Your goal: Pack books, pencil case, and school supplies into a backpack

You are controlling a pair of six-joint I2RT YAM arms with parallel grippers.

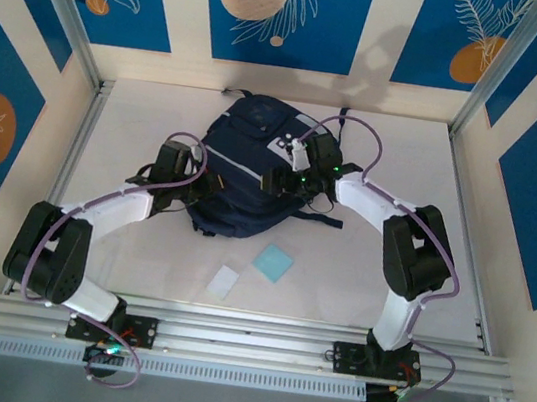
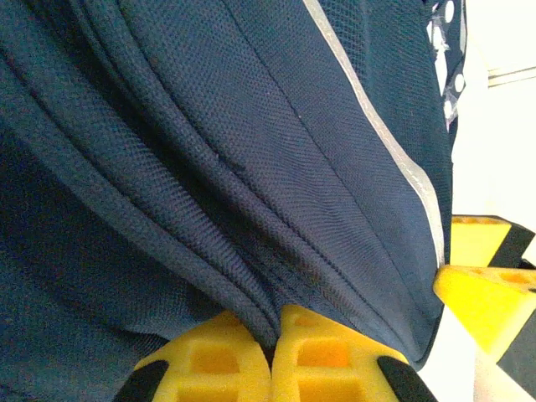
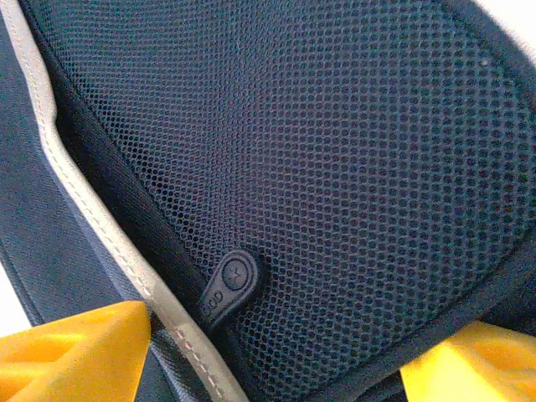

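Navy cloth, top view, backpack (image 1: pixel 254 163): lies mid-table between the two arms.
Top view, left gripper (image 1: pixel 194 178): at the pack's left flank, touching the fabric.
Top view, right gripper (image 1: pixel 290 179): over the pack's right half.
Top view, school supplies: light-blue pad (image 1: pixel 273 262) and white piece (image 1: pixel 224 281) lie flat on the table (image 1: pixel 388 280), on the near side of the pack, close together and apart from it.
Left wrist view, left gripper (image 2: pixel 274 339): yellow fingers (image 2: pixel 209 364) are together, clamped on a thin fold of the backpack (image 2: pixel 209 167) below the grey trim stripe (image 2: pixel 385 142).
Risk, left: we judge the pinch shallow. A hard pull could slip the fold out or drag the whole pack over the pad.
Right wrist view, right gripper (image 3: pixel 301 343): fingers (image 3: pixel 75 352) stand apart, holding nothing. Mesh panel (image 3: pixel 335 151) and zipper pull (image 3: pixel 230 289) sit between them.
Risk, right: closing here could catch mesh instead of the pull and snag it.
Risk, supplies: flat pieces give little edge to grasp, so we expect sliding rather than lifting.
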